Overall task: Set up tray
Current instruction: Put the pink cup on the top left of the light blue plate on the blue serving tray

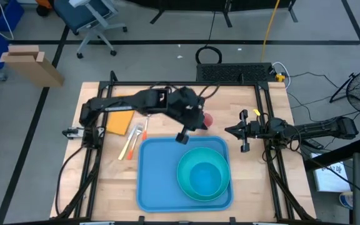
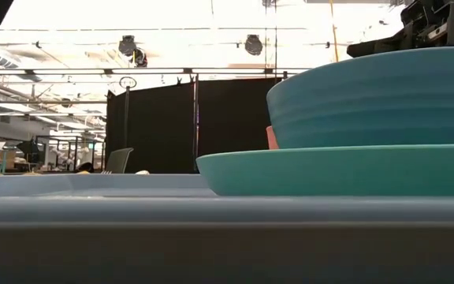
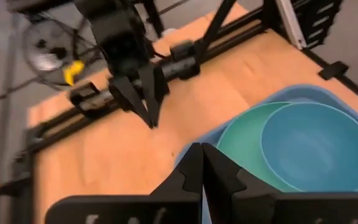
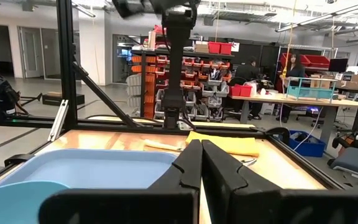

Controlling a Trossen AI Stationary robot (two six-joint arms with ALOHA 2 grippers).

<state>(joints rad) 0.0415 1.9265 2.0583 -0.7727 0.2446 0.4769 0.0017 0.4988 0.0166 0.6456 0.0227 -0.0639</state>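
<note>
High view: the large flat blue plastic tray (image 1: pixel 152 175) sits at six o'clock, carrying a turquoise plate (image 1: pixel 186 181) and bowl (image 1: pixel 206 176). Left gripper (image 1: pixel 182 137), fingers together and empty, hovers at its twelve o'clock rim; right gripper (image 1: pixel 230 132), likewise closed, waits at three o'clock. The tray looks stiff, light, slick; best pinched by the rim.

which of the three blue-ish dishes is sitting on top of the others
The bowl: it sits inside the round turquoise plate, which in turn lies on the big flat blue tray. It is the smallest and deepest.
</note>
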